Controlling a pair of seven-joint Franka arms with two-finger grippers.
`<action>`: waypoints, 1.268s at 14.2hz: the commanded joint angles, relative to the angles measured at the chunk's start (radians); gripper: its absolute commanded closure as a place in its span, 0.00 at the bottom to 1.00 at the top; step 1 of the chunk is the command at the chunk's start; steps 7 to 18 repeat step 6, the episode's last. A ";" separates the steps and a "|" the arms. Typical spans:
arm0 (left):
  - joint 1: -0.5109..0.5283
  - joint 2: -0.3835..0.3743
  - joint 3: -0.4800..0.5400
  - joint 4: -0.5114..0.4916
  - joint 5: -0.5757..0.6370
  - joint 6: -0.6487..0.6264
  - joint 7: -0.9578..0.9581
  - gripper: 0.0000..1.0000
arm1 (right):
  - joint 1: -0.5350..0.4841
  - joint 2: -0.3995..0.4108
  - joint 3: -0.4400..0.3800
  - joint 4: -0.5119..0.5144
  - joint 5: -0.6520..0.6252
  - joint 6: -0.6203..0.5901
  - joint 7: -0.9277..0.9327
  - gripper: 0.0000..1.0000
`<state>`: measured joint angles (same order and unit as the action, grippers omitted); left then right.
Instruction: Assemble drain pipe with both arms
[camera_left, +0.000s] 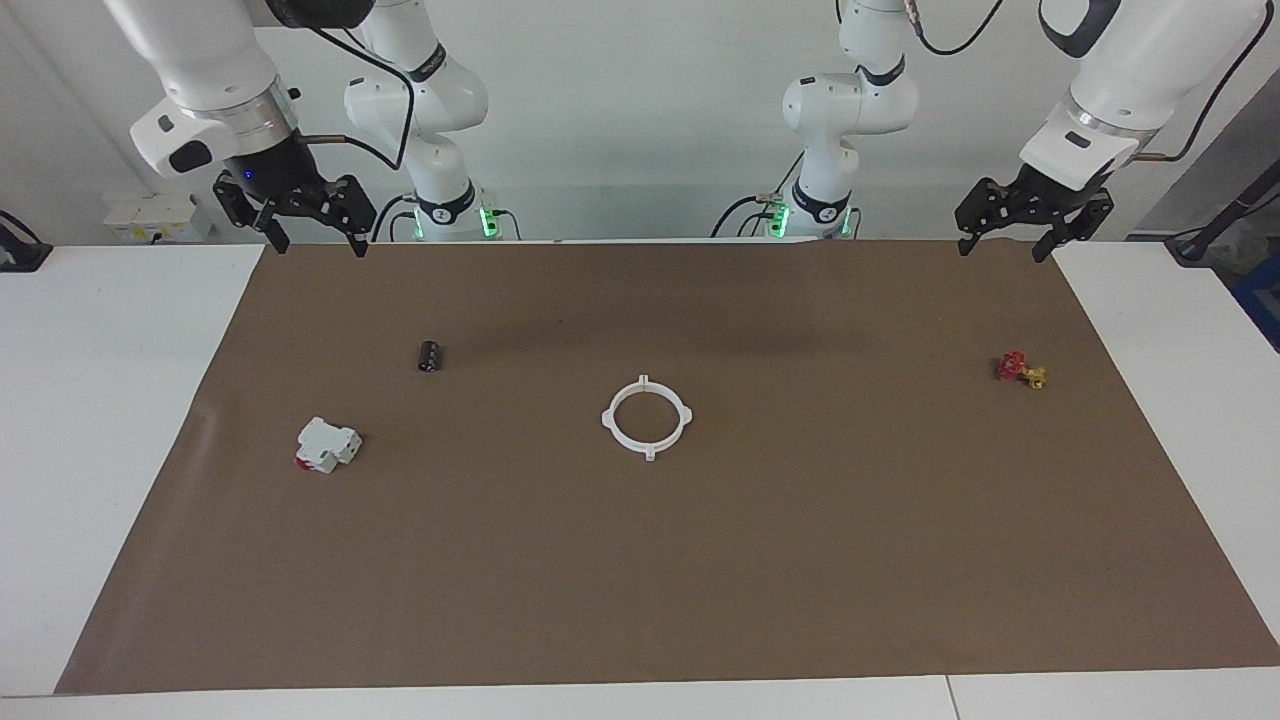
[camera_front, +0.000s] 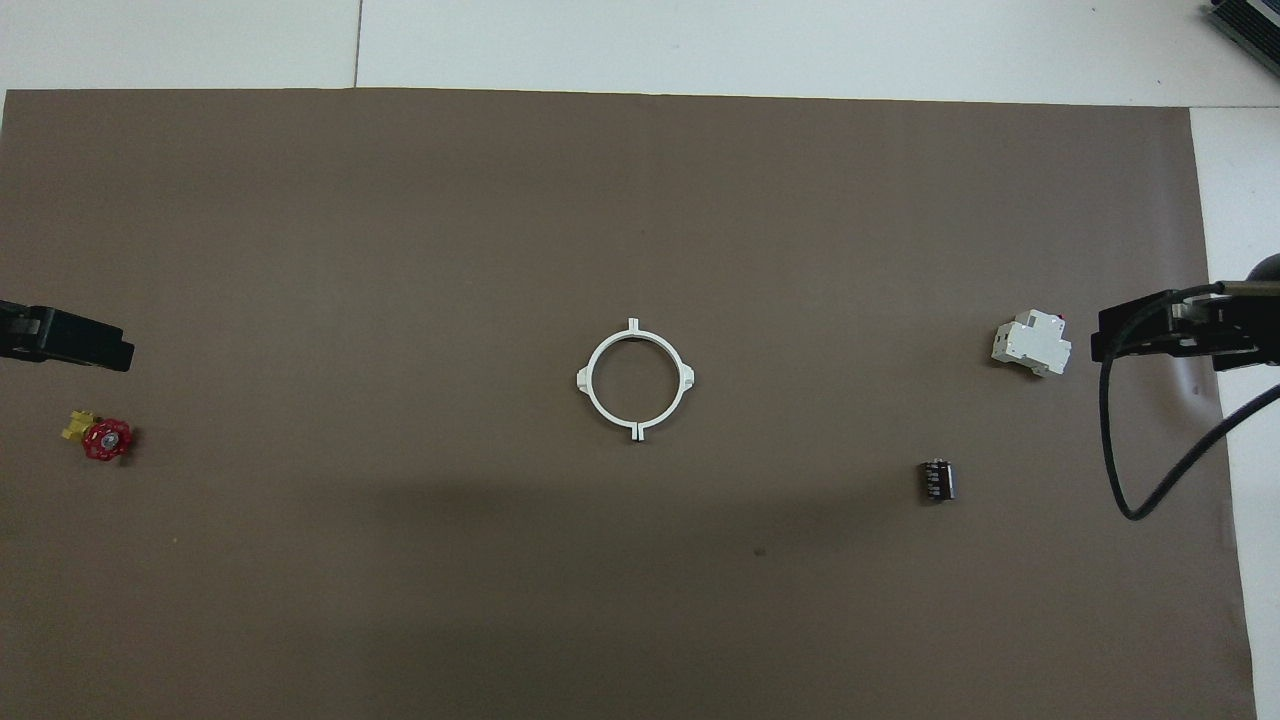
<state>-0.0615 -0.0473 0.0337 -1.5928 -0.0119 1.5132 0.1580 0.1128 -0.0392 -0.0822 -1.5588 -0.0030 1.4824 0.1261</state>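
Observation:
The drain pipe (camera_left: 650, 450) lies flat in the middle of the brown mat as one closed white ring with four outer tabs; it also shows in the overhead view (camera_front: 636, 428). My right gripper (camera_left: 318, 245) hangs raised over the mat's edge at the right arm's end, open and empty, well apart from the ring; it also shows in the overhead view (camera_front: 1140, 330). My left gripper (camera_left: 1002, 252) hangs raised over the mat's edge at the left arm's end, open and empty; it also shows in the overhead view (camera_front: 75, 345).
A white boxy block with a red part (camera_left: 326, 444) (camera_front: 1030, 345) and a small dark cylinder (camera_left: 431, 356) (camera_front: 936, 480) lie toward the right arm's end. A small red and yellow valve (camera_left: 1020, 369) (camera_front: 103, 438) lies toward the left arm's end. White table (camera_left: 100, 400) surrounds the mat.

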 joint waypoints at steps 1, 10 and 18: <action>-0.015 -0.029 0.005 -0.039 0.016 0.033 -0.021 0.00 | -0.004 -0.010 -0.001 -0.004 0.021 -0.013 -0.026 0.00; -0.024 -0.029 0.005 -0.036 0.018 0.028 -0.044 0.00 | -0.001 -0.027 -0.002 -0.039 0.000 0.002 -0.026 0.00; -0.024 -0.029 0.005 -0.036 0.018 0.028 -0.044 0.00 | -0.001 -0.027 -0.002 -0.039 0.000 0.002 -0.026 0.00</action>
